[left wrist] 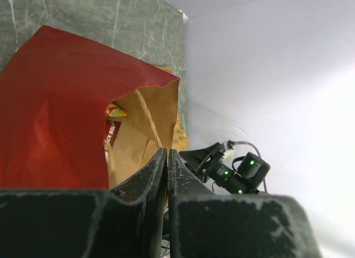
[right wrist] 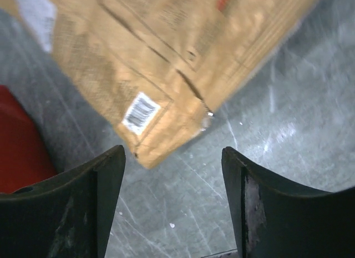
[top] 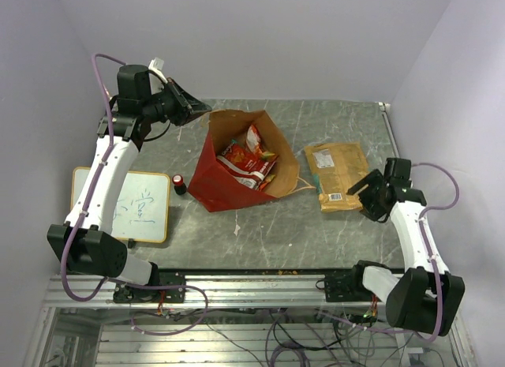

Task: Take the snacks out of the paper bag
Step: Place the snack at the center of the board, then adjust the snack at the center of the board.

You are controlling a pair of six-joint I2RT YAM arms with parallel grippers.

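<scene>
The paper bag (top: 207, 182), red outside and brown inside, lies tilted on the table with its mouth open toward the back. Red and multicoloured snack packets (top: 246, 159) show inside it. My left gripper (top: 203, 109) is shut at the bag's far left rim and seems to pinch the paper edge; in the left wrist view the shut tips (left wrist: 167, 151) meet the brown rim of the bag (left wrist: 55, 114). A large brown paper mailer (top: 338, 174) lies flat to the bag's right. My right gripper (top: 361, 195) is open and empty over the table at that mailer's near corner (right wrist: 166, 52).
A yellow-framed whiteboard (top: 138, 205) lies at the left front. A small red-and-black cylinder (top: 180, 184) stands between it and the paper bag. The table's right edge runs just beyond the mailer. The red bag's side shows in the right wrist view (right wrist: 16, 141).
</scene>
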